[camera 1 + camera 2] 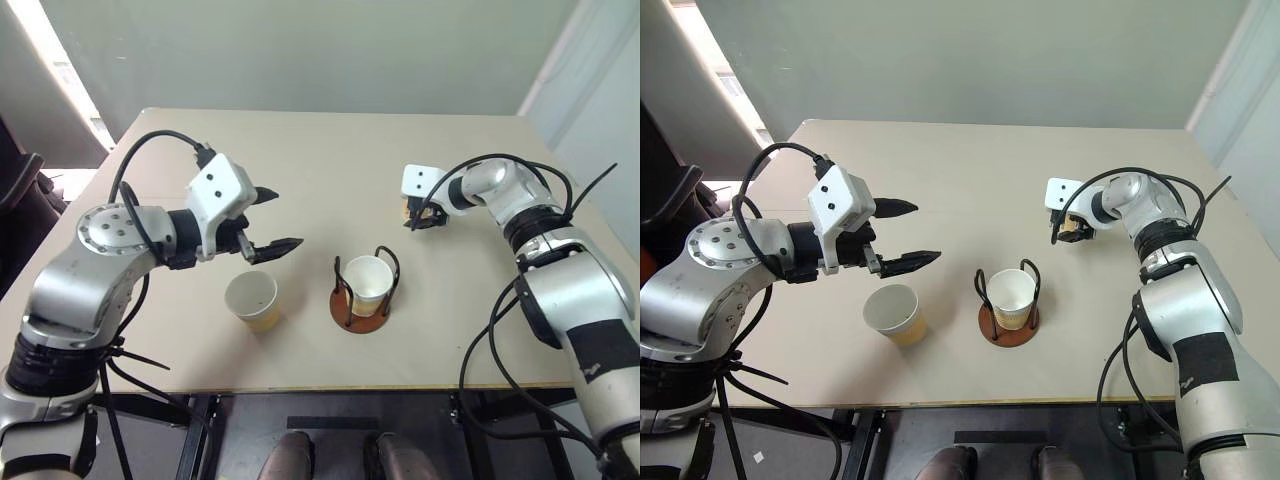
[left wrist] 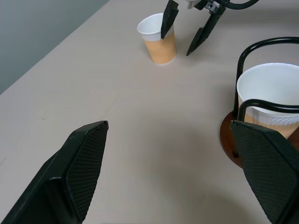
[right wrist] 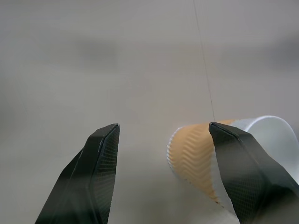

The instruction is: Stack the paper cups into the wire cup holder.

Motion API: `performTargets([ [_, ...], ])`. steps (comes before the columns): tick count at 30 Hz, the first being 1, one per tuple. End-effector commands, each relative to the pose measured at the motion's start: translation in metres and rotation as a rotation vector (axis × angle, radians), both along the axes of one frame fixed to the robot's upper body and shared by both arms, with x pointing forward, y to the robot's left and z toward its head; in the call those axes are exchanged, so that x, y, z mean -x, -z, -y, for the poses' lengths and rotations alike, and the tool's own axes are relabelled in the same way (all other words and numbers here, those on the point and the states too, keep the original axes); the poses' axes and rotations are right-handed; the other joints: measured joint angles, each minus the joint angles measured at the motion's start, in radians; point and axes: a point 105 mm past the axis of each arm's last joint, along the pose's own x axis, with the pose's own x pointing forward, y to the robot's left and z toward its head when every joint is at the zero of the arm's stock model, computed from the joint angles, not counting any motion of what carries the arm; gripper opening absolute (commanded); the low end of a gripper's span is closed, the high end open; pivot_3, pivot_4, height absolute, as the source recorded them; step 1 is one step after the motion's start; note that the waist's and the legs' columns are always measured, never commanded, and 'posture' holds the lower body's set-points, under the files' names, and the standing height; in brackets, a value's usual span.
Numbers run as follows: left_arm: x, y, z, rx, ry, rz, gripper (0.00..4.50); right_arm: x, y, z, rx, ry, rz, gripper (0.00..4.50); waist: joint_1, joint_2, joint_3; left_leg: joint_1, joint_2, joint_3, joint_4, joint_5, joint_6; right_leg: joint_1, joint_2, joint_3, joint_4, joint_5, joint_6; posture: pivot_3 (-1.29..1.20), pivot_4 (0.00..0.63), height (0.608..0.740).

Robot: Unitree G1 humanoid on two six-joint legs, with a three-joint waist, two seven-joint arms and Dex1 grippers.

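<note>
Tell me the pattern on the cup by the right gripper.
Tan with an embossed zigzag pattern on the cup, clearest in the right wrist view.

A pale beige, square-cornered table (image 1: 330, 150) with a smooth matte top stands before a plain grey-green wall (image 1: 300, 50). Bright daylight falls from a window (image 1: 60, 70) at the far left.

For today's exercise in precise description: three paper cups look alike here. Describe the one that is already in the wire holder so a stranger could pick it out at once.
Start at the beige table and go to its near edge, in the middle. There stands the wire cup holder, a reddish-brown disc with black wire loops. The paper cup inside those loops is the one; the other two stand on bare table.
</note>
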Motion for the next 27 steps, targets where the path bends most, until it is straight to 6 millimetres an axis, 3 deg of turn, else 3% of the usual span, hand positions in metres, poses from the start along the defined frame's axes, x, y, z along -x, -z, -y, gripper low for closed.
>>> performTargets([
  [1,0.006,-0.012,-0.002,-0.014,-0.004,0.048,4.5,0.003,-0.043,-0.009,-0.131,-0.067,0.059,3.16,0.001,0.0,0.0,0.0,0.0,0.0,0.0,0.0,0.001,0.0,0.0,0.0,0.0,0.0,0.0,0.0,0.15,0.74],
  [5,0.008,-0.01,-0.004,-0.018,-0.006,0.038,4.5,-0.003,-0.06,0.006,-0.122,0.009,0.141,3.16,0.002,0.0,0.0,0.001,0.0,0.0,0.0,-0.002,0.005,0.0,0.0,0.0,0.001,0.0,0.0,0.0,0.15,0.74],
  [11,0.007,-0.008,0.002,-0.008,0.012,0.034,4.5,-0.011,-0.04,0.027,-0.024,0.13,0.159,3.16,0.001,0.0,0.0,0.003,0.001,0.0,0.001,-0.001,0.005,0.001,0.0,0.0,0.003,0.0,0.0,0.0,0.15,0.74],
  [17,0.008,-0.009,0.004,-0.006,0.021,0.035,4.5,-0.014,-0.022,0.029,0.013,0.17,0.139,3.16,0.001,0.0,0.0,0.003,0.002,0.001,0.001,-0.001,0.005,0.001,0.002,0.0,0.003,0.0,0.0,0.0,0.15,0.74],
  [27,0.013,-0.006,-0.002,-0.009,-0.01,0.028,4.5,-0.017,-0.007,0.011,0.009,0.159,0.142,3.16,-0.001,0.0,0.0,0.003,0.009,0.002,0.001,-0.003,0.002,0.001,0.008,0.0,0.002,0.001,-0.003,0.0,0.15,0.74],
])
